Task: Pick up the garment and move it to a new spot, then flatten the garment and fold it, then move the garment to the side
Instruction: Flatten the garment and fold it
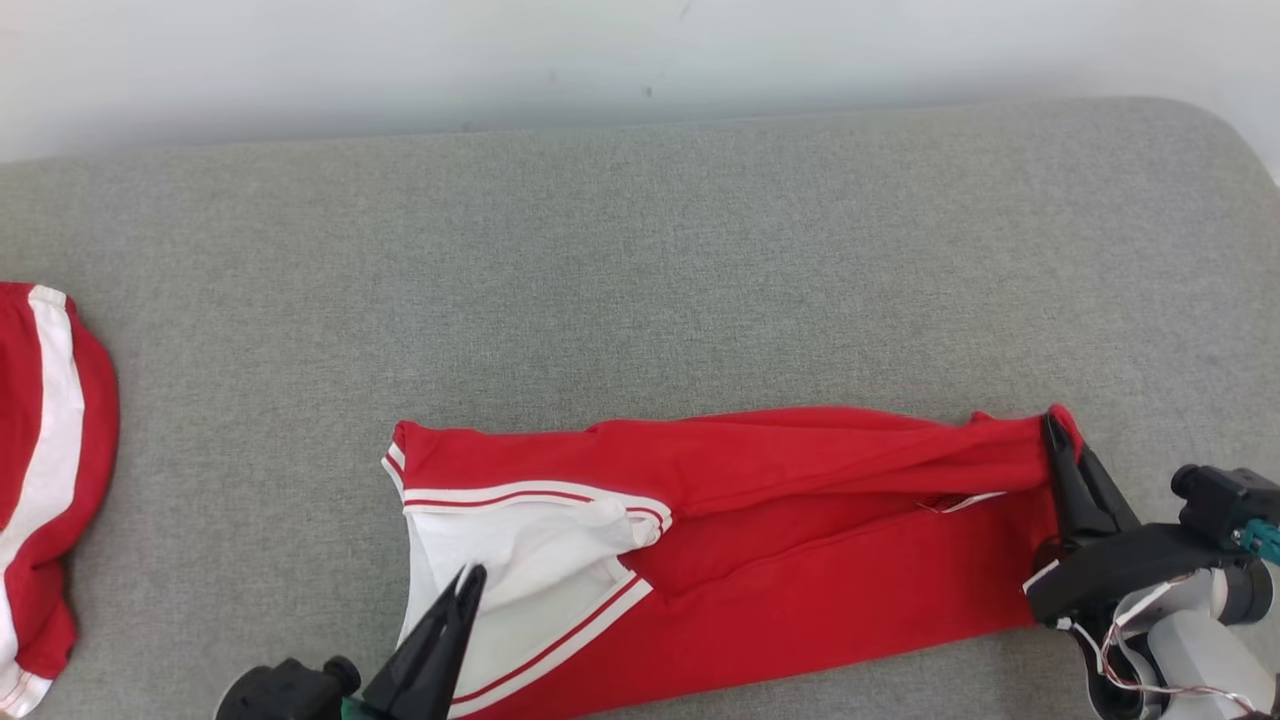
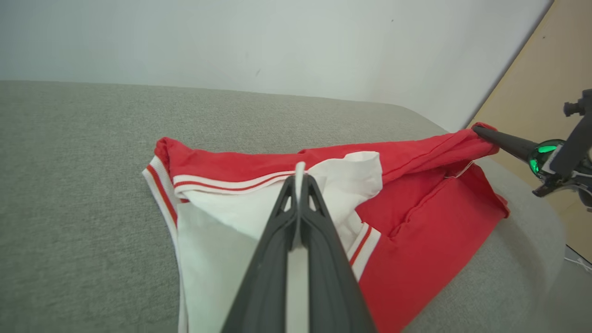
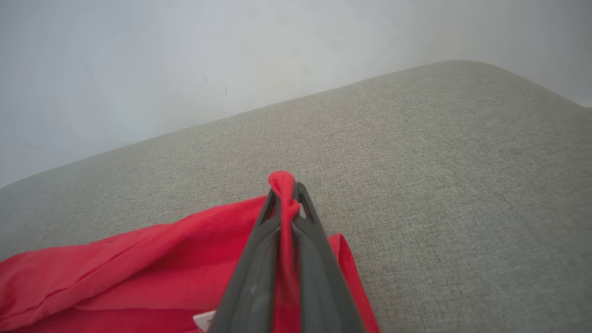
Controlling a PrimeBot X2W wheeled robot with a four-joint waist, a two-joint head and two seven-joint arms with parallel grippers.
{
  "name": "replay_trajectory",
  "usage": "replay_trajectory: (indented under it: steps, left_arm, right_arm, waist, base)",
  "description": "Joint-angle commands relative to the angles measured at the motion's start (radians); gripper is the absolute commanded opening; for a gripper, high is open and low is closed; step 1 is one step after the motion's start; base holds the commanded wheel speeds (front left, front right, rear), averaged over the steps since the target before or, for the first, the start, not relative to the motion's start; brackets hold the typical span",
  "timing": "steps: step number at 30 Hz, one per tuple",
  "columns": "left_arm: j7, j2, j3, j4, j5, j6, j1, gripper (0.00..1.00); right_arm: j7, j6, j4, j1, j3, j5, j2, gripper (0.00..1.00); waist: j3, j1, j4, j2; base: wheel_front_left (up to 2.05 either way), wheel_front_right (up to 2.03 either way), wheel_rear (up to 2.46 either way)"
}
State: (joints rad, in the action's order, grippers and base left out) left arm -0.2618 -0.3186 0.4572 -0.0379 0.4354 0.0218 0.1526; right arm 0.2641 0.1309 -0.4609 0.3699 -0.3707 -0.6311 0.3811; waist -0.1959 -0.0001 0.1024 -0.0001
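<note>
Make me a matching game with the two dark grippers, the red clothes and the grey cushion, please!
Things:
1. left gripper with long dark fingers
2. right gripper with long dark fingers
3. second red garment with a white stripe
4. grey fabric cushion

States:
A. lies under everything else
B. shut on a red corner of the red and white garment
C. lies apart at the head view's left edge
D. shut on that garment's white part

Pairs: 1-D, 2-B, 3-C, 4-A.
</note>
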Motion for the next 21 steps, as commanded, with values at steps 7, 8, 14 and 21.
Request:
replay_trajectory:
  steps: [7,8,14,21]
  left_arm:
    - [-0.004,0.066,-0.054,0.076,-0.045,0.06,-0.042,0.0]
    - [-0.004,0.077,-0.061,0.083,-0.047,0.066,-0.045,0.0]
    - [-0.004,0.127,-0.115,0.111,-0.088,0.087,-0.068,1.0]
    - [-0.004,0.176,-0.21,0.064,-0.125,0.098,-0.115,1.0]
  right_arm:
    - [0.001,0.0,0.013,-0.049,0.016,-0.008,0.007,0.0]
    - [0.001,0.0,0.013,-0.051,0.017,-0.009,0.007,0.09]
    - [0.001,0.0,0.039,-0.071,0.037,-0.015,-0.002,1.0]
    - [0.001,0.0,0.094,-0.113,0.087,0.003,-0.003,1.0]
  waist:
    - [0.022,0.0001,-0.004,0.0001]
    - [0.025,0.0001,-0.003,0.0001]
    - [0.038,0.0001,-0.007,0.0001]
    - [0.048,0.0001,-0.021,0.0001]
  base:
    - [0.0,0.0,0.0]
    - [0.0,0.0,0.0]
    - [0.0,0.0,0.0]
    - [0.0,0.0,0.0]
